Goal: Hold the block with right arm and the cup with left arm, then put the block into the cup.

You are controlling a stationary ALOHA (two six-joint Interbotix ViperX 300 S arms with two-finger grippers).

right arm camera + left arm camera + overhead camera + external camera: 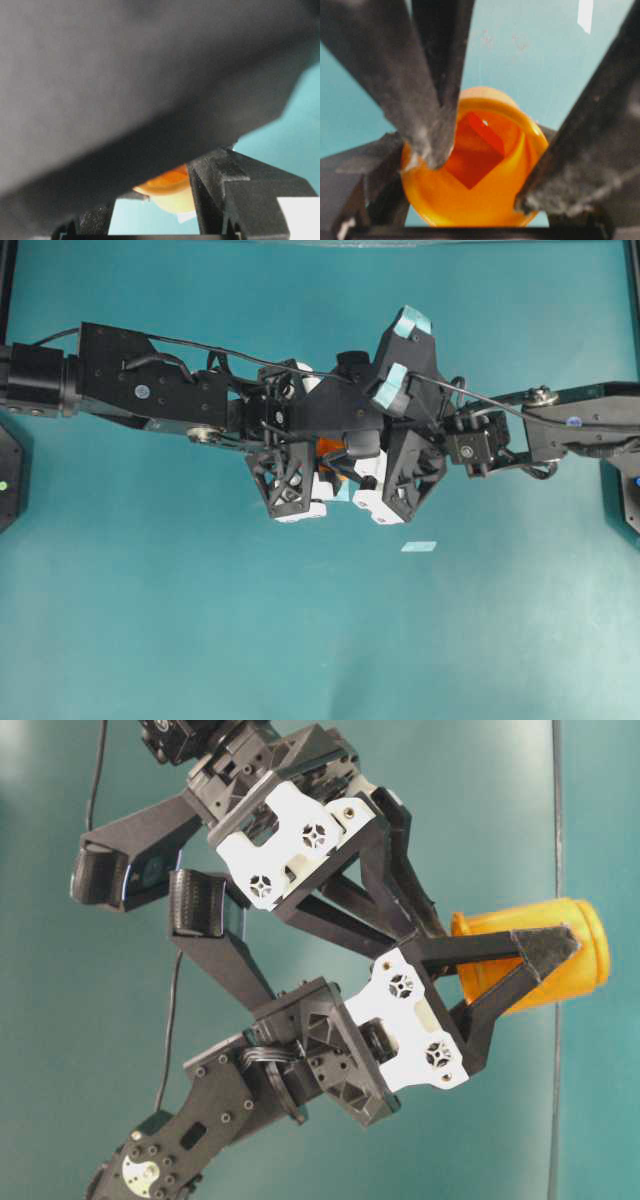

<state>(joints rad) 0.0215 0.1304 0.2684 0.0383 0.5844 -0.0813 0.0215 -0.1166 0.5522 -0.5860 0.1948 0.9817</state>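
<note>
Block point(476, 152) inside cup point(485, 200), tilted on its floor, free of any finger. Cup clamped at its sides between left gripper point(477, 185) fingers, held off the teal table point(150, 590). Right gripper point(400, 360) spread wide, empty, just above cup, one finger over the rim.

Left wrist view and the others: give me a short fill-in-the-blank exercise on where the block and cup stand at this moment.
1. The block lies inside the ____.
2. The cup is gripped by the ____ gripper.
3. The right gripper carries pale ____ tape patches.
4. A loose piece of tape lies on the ____.

Missing words: cup; left; teal; table
</note>
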